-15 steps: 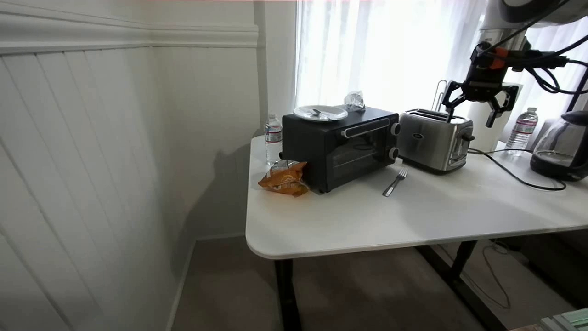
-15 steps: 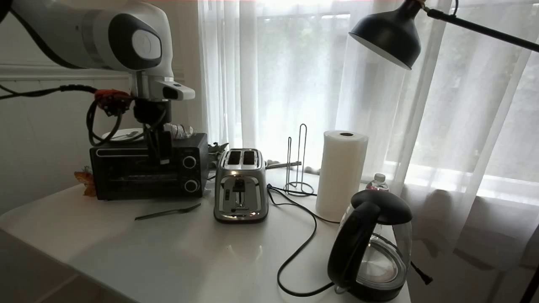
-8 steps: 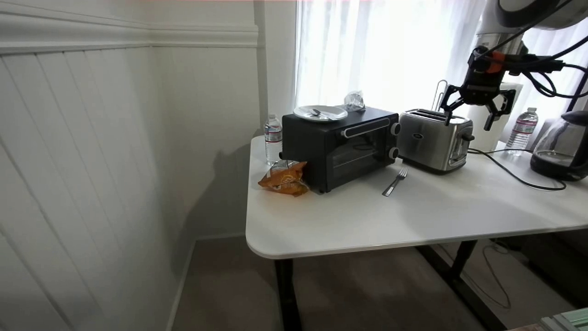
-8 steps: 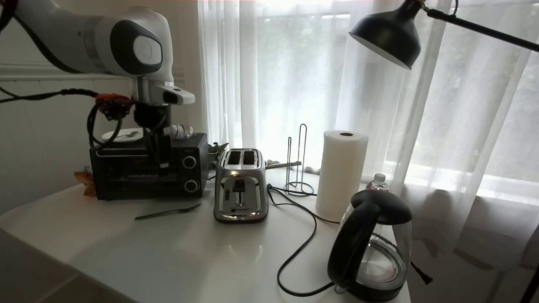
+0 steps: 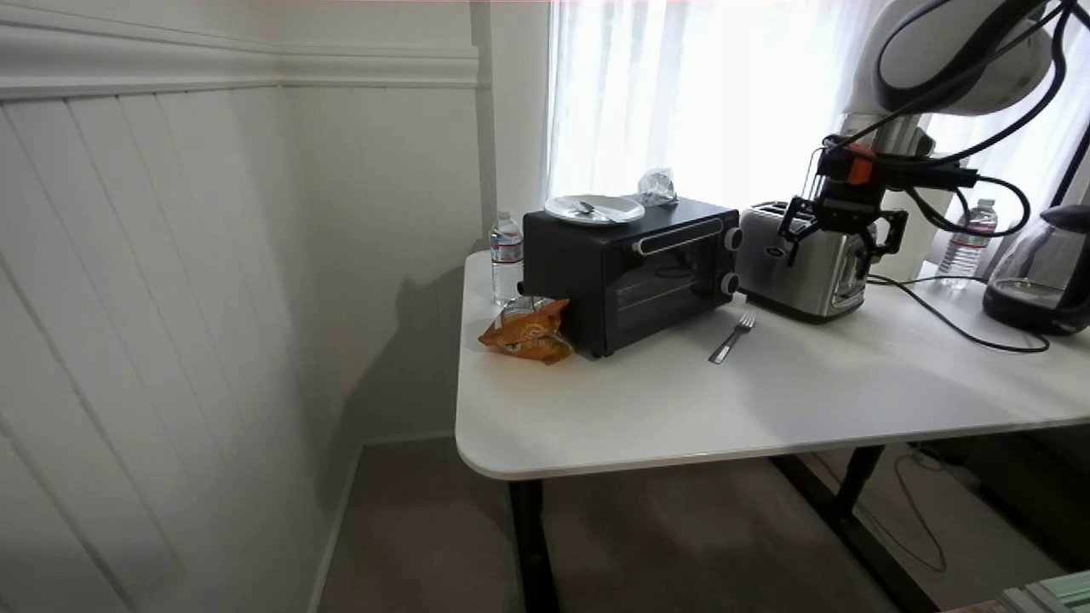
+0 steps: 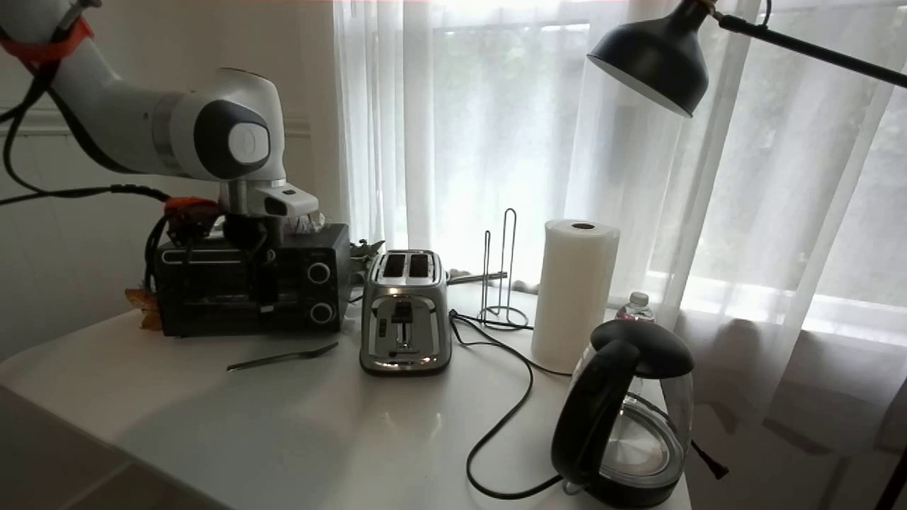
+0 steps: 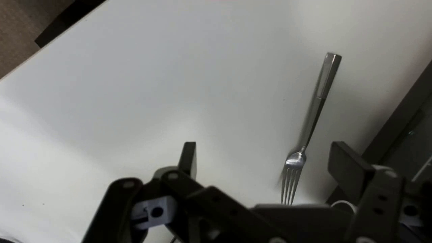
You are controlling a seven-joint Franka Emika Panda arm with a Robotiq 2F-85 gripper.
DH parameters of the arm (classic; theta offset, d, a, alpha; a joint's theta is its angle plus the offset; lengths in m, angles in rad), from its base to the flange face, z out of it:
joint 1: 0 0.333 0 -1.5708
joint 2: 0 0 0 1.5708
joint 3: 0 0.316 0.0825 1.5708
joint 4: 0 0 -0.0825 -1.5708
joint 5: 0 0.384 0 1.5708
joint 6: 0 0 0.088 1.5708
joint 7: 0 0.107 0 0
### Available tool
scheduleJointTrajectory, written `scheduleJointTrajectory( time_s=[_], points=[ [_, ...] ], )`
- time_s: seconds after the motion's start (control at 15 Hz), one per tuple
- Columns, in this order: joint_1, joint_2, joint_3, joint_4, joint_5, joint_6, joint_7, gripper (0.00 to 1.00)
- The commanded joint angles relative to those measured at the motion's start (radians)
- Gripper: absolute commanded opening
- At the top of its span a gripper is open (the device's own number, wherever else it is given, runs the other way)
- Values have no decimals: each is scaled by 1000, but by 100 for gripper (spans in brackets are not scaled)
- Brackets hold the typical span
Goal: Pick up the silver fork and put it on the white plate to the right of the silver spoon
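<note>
The silver fork (image 5: 733, 338) lies flat on the white table in front of the black toaster oven. It also shows in an exterior view (image 6: 283, 358) and in the wrist view (image 7: 316, 113). The white plate (image 5: 630, 209) sits on top of the toaster oven with a silver spoon (image 5: 588, 207) on it. My gripper (image 5: 833, 260) is open and empty, held above the table. In the wrist view the open gripper (image 7: 263, 152) has the fork's tines and neck between its fingers, nearer the right finger, and the table below. The tine tips reach the gripper body's edge.
The black toaster oven (image 5: 562, 281) and the silver toaster (image 6: 405, 319) stand behind the fork. A glass kettle (image 6: 631, 425), a paper-towel roll (image 6: 575, 297) and a black cord lie to one side. An orange bag (image 5: 528, 332) is by the oven.
My gripper has come down toward the table and moved left in an exterior view, closer to the fork. It stays open. The fork, plate and spoon have not moved.
</note>
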Motion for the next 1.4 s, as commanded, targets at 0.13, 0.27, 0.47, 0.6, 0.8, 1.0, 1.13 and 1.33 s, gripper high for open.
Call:
scheduleJointTrajectory(
  time_s=[0.13,0.27,0.47,0.6,0.8,1.0,1.13,1.33],
  points=[
    [53,108,-20,24,-65,135,121,100],
    [69,143,-34,23,-98,193,145,100],
    [99,198,-67,35,-139,249,193,100],
    [135,231,-112,48,-199,269,268,100],
    [175,288,-150,93,-218,278,325,100],
    [213,341,-175,146,-214,271,370,100],
    [229,370,-179,176,-203,264,373,100],
    [235,408,-176,212,-185,258,354,100]
  ],
)
